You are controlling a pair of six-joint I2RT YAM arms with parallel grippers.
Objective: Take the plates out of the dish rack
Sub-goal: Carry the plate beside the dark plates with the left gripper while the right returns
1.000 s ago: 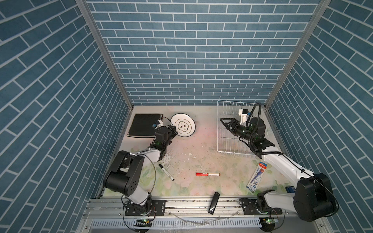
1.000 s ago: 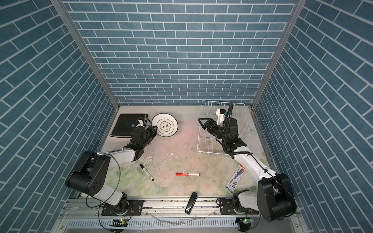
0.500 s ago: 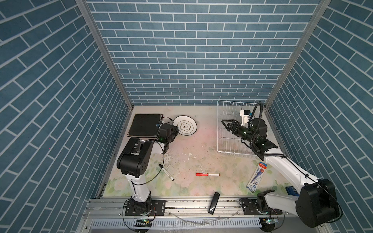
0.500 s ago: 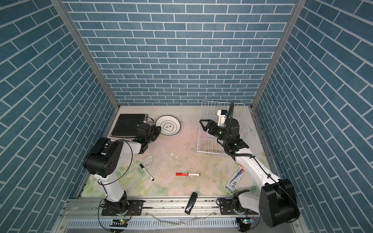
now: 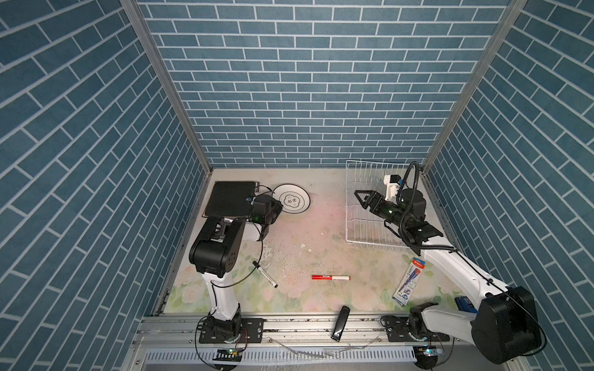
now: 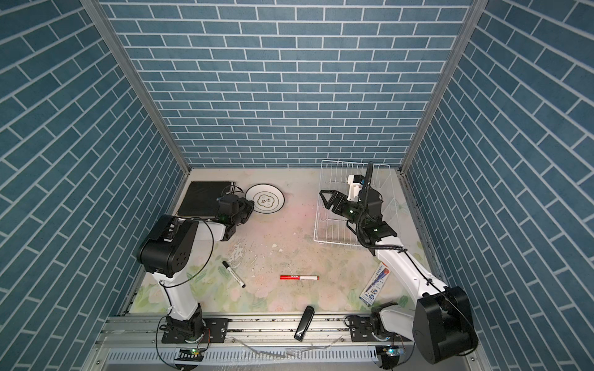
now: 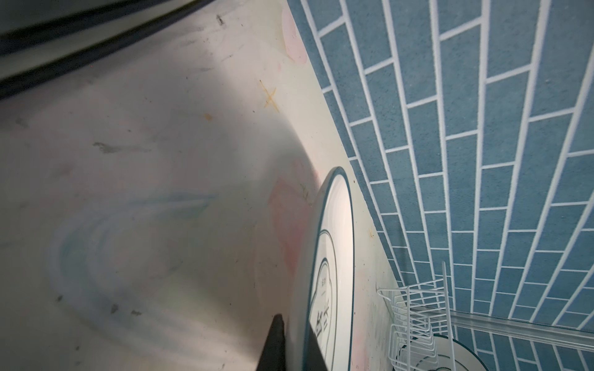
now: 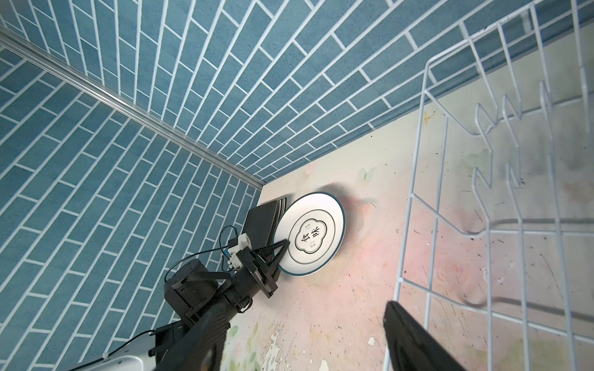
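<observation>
The round white plate with a clover motif lies low over the table at the back left. My left gripper is shut on its near rim. Beside it, the square matte-black plate tops a stack of black-rimmed plates. The white wire dish rack stands at the back right; both top views show no plate in it. My right gripper hovers open at its left edge, holding nothing.
On the table's front half lie a black marker, a red marker and a pen package. A black bar rests on the front rail. Tiled walls close in the back and both sides.
The left arm's elbow has folded up and toward the back, and the round plate has come down flatter near the table. The right gripper has barely moved.
</observation>
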